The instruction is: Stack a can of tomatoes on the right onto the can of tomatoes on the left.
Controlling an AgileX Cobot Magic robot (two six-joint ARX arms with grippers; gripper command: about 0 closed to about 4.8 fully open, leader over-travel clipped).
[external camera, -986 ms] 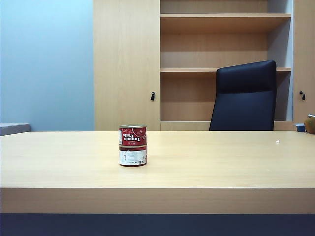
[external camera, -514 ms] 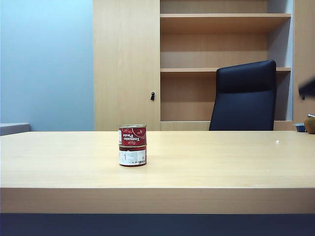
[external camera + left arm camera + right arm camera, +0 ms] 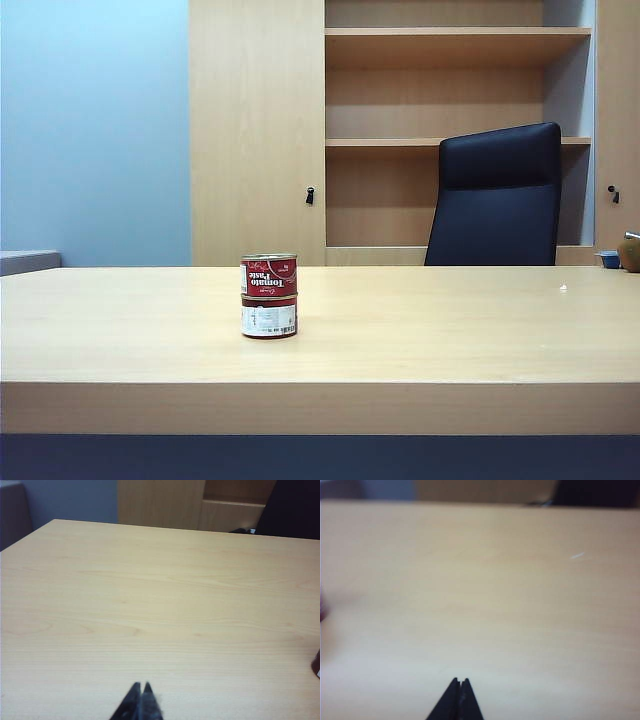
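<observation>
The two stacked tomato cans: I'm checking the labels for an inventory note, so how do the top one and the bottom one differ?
The top red tomato paste can shows a red label whose white lettering reads upside down; the bottom can with the white label shows small print and a barcode. The top can rests on the bottom can, which stands on the light wooden table. Both are short, upright, equally wide and aligned.

light: even, bright, soft shadows | exterior: sharp | left wrist: clear | right wrist: blurred

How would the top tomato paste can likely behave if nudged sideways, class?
The top can would probably slide, since it sits upright on the bottom can. If it fell onto its side, it could roll across the table.
</observation>
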